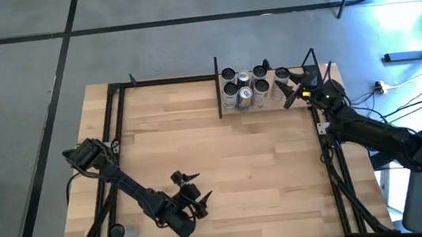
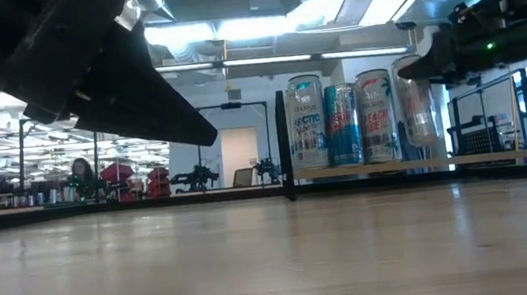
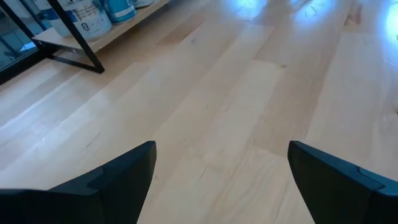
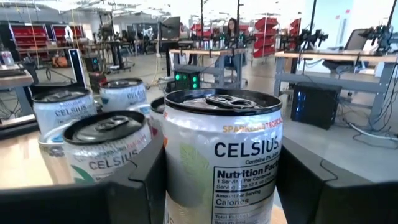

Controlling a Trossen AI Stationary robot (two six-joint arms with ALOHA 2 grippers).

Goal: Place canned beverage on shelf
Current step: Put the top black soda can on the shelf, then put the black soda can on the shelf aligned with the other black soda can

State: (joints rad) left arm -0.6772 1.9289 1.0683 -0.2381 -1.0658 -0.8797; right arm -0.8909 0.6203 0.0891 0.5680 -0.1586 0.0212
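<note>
The shelf (image 1: 299,105) is a light board bay with black uprights at the table's far right; it shows in the low view too (image 2: 476,154). Several cans (image 1: 243,88) stand on it in a cluster (image 2: 341,123). My right gripper (image 1: 287,86) is at the cluster's right side, shut on a white Celsius can (image 4: 217,162), which hangs just above the board (image 2: 417,98). My left gripper (image 1: 194,191) is open and empty over bare wood near the table's near edge (image 3: 221,174). My right gripper pinches the can's side wall (image 4: 171,180) between its two fingers, one on each side of the can, below the rim. The fingers come level from the table's right side. The can is upright, its base a little above the shelf board.
Standing cans (image 4: 93,124) are close beside the held can on its left. Thin black uprights (image 1: 217,86) frame the bay, and black frame rails run along the table's edges (image 1: 115,113). The middle of the tabletop (image 1: 222,149) is bare wood.
</note>
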